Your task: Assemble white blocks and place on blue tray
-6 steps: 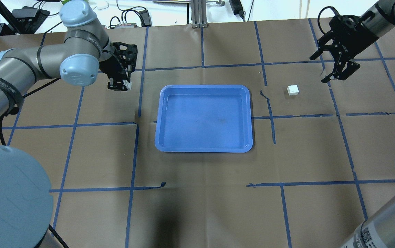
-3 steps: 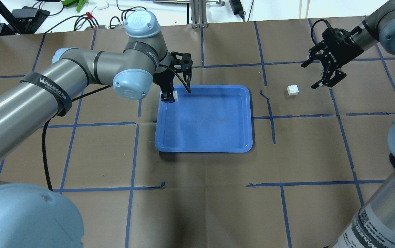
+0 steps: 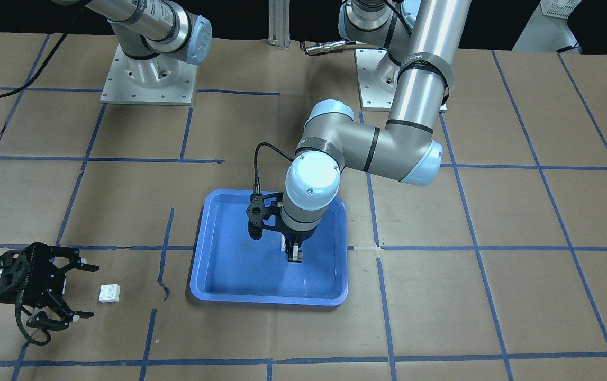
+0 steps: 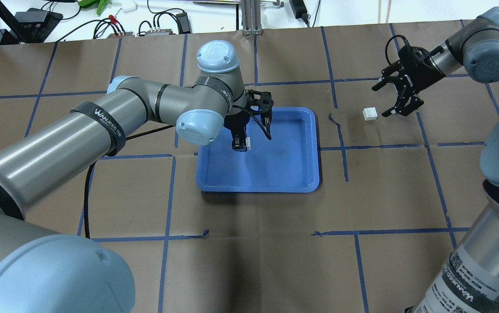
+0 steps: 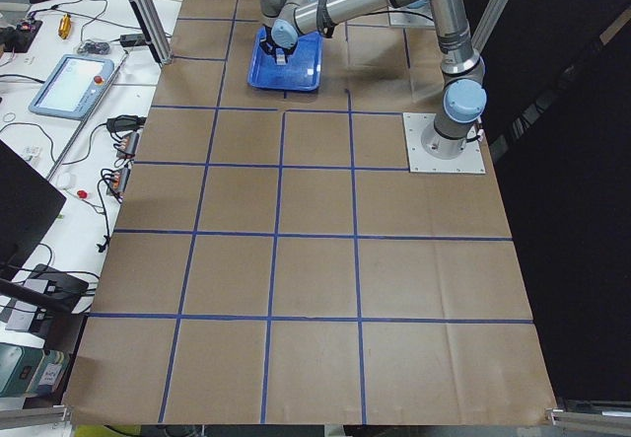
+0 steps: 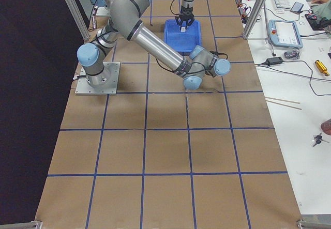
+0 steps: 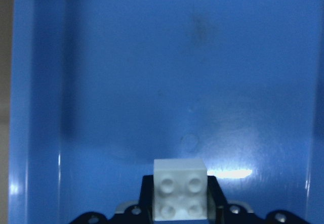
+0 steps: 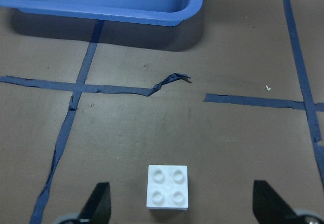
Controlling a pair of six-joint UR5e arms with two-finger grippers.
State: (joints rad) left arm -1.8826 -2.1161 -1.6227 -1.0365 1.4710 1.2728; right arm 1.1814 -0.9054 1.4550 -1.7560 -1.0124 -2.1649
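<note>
what matters for me now is where the loose white block lies from the right claw. in the overhead view it sits on the brown counter in the upper right of the frame, just down and left of that claw and close beside the lower finger, apart from it. the right claw is spread wide. in the right wrist view its two fingertips show at the bottom corners, and the block sits low in the frame between them, a little left of the midline, studs up. the block is square, so i have no long axis to line up with. its sides look nearly square to the claw's opening, which i judge good enough for a straight approach and a close. the right arm is plainly the nearer one. the left claw is far off toward the centre left, over the upper left part of the blue tray, clamped on the held white block. in the left wrist view that block shows at the bottom centre with only tray floor beyond it, and i cannot tell whether it touches the floor. the tray lies well apart from the loose block, off to its left.
</note>
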